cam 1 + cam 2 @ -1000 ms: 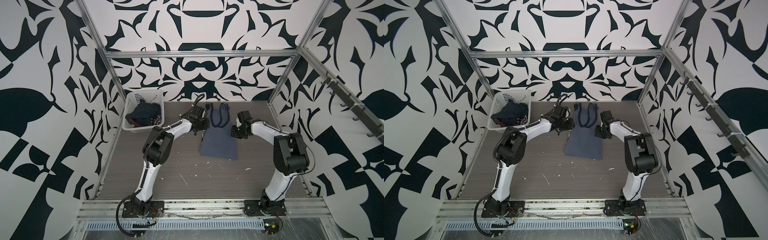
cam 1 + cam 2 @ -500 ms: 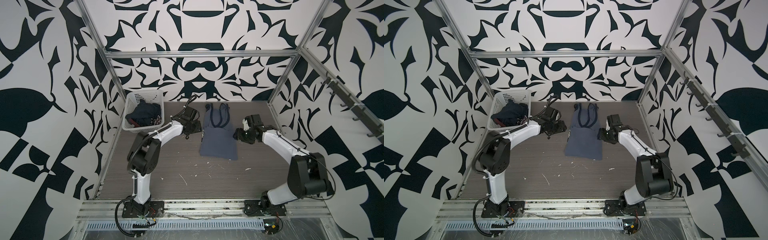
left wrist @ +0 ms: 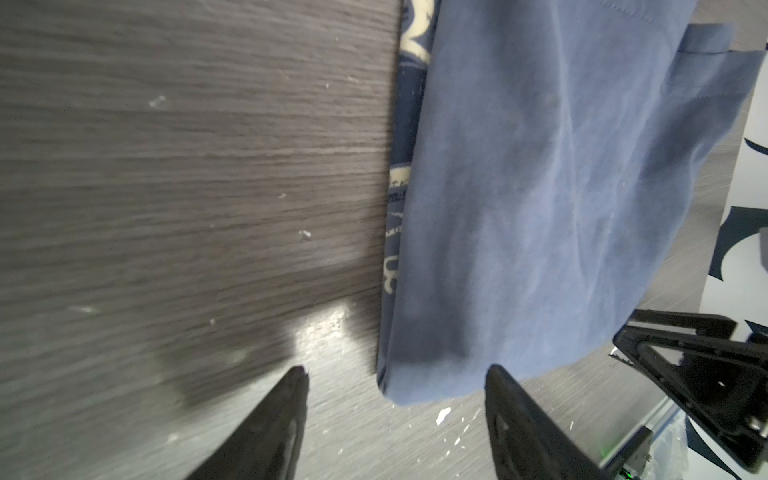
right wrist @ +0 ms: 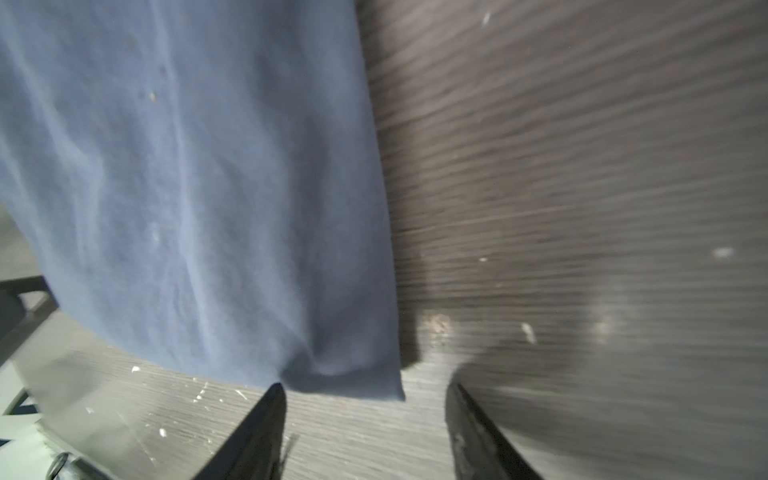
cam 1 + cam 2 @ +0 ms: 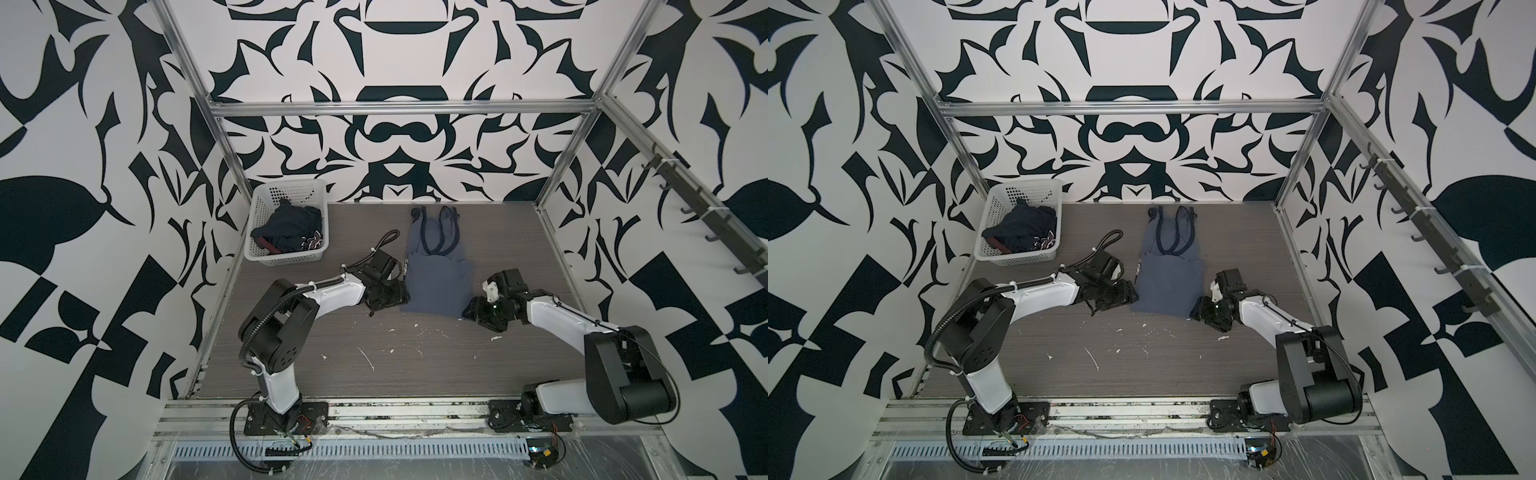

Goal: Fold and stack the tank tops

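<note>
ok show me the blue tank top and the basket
blue tank top [image 5: 436,286], in a top view, middle of its body
basket [image 5: 293,193], in a top view, its far wall

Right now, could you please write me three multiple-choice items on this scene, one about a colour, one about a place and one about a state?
1. What colour are the straps of the slate-blue tank top on the table? A red; B navy; C yellow.
2. Where is the navy tank top? A in the white basket; B beside the other top; C draped over an arm.
3. How does the left claw stand? A shut on cloth; B out of view; C open.
Answers: 1 B, both top views show dark navy straps. 2 A, it lies bunched inside the basket. 3 C, the left wrist view shows its fingers apart, not closed on the cloth.
</note>
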